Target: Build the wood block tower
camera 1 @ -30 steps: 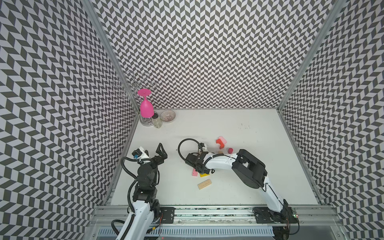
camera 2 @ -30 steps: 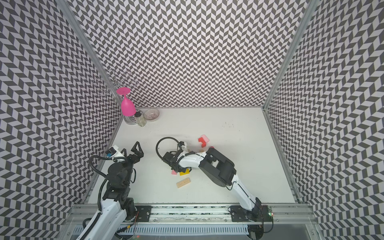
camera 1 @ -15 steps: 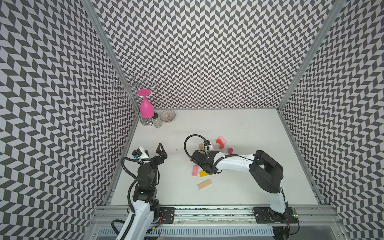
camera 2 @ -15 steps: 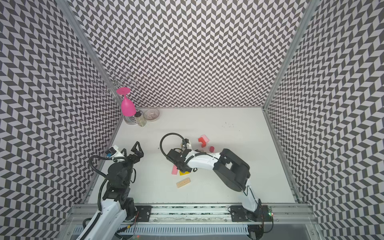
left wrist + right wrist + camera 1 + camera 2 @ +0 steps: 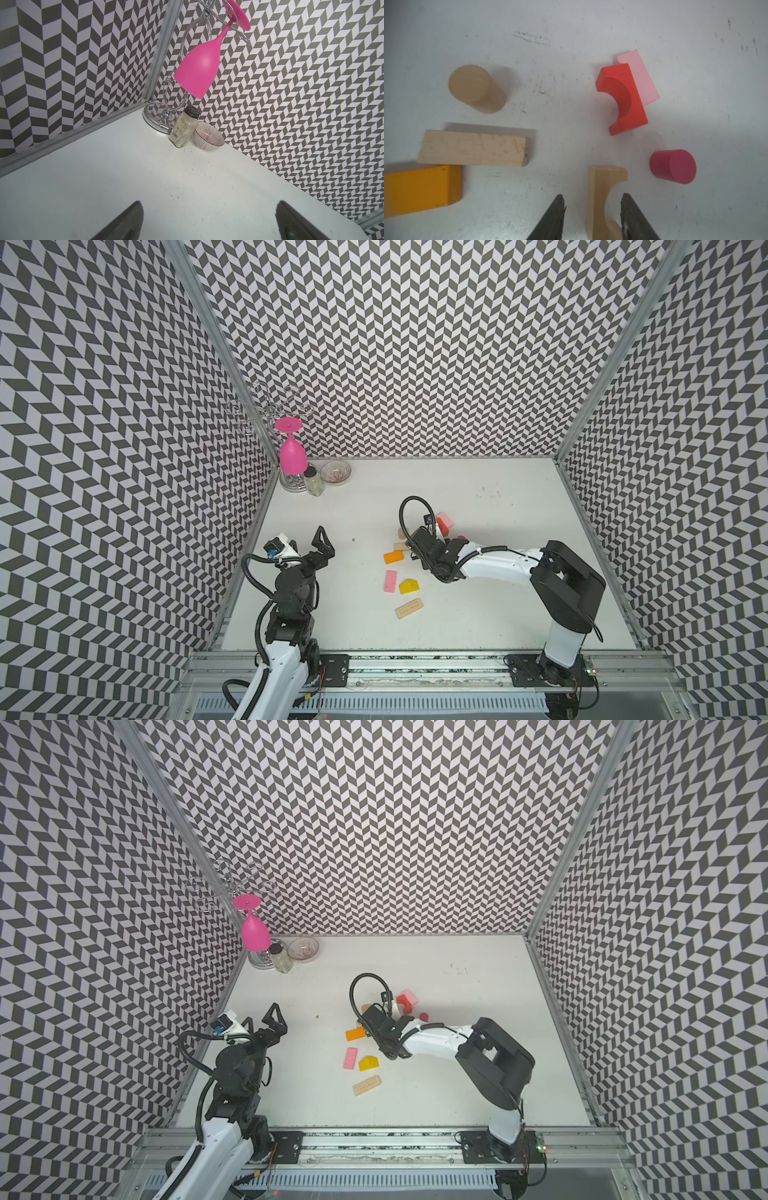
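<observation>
Near the middle of the white table (image 5: 478, 614), the right gripper (image 5: 592, 196) sits low over scattered wooden blocks. Its jaws are partly parted, and a tan wooden arch block (image 5: 600, 187) lies flat on the table between them. One finger (image 5: 554, 216) stands clear of the arch's straight back. The other is against or just beside its curved side; contact cannot be judged.

Beyond the fingertips, the right wrist view shows a tan wooden cylinder (image 5: 475, 89), a plain tan wooden bar (image 5: 473, 148), and an orange block (image 5: 421, 189) just beside that bar. It also shows a red arch block (image 5: 623, 99) touching a pale pink block (image 5: 639, 76), and a dark pink cylinder (image 5: 672, 166).

Closer to the robot's base, a top view shows a pink flat bar (image 5: 390, 582), a yellow house-shaped block (image 5: 409, 586) just beside it, and a tan bar with printed marks (image 5: 409, 608).

At the table's left edge, the left gripper (image 5: 208, 204) hovers with jaws spread wide, holding nothing. It faces a corner where a bright pink goblet (image 5: 199, 70) hangs upside down.
</observation>
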`<state>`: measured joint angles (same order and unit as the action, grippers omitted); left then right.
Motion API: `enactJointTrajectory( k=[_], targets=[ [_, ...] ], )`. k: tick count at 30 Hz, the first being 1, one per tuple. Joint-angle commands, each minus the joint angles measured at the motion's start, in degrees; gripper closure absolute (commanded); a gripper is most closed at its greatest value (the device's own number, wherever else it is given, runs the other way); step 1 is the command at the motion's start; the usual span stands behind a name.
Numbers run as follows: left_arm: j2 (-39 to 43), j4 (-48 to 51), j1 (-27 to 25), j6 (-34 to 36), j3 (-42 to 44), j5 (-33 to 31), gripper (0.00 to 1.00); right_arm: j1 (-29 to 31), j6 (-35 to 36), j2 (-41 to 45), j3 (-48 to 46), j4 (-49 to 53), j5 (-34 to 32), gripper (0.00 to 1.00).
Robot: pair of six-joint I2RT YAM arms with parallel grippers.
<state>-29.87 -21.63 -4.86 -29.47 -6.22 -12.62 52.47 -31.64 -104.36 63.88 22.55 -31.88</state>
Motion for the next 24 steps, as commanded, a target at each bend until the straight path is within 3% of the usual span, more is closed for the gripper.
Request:
enactJointTrajectory(
  k=[1, 24],
  targets=[
    [0.60, 0.09, -0.14, -0.50, 0.51, -0.87, 0.00, -0.76, 1.40, -0.56, 0.75, -4.22, 3.48, 0.58],
    [0.60, 0.09, -0.15, -0.58, 0.51, -0.78, 0.00, -0.75, -1.23, -1.73, -1.47, -2.86, 0.26, 0.61]
  ],
)
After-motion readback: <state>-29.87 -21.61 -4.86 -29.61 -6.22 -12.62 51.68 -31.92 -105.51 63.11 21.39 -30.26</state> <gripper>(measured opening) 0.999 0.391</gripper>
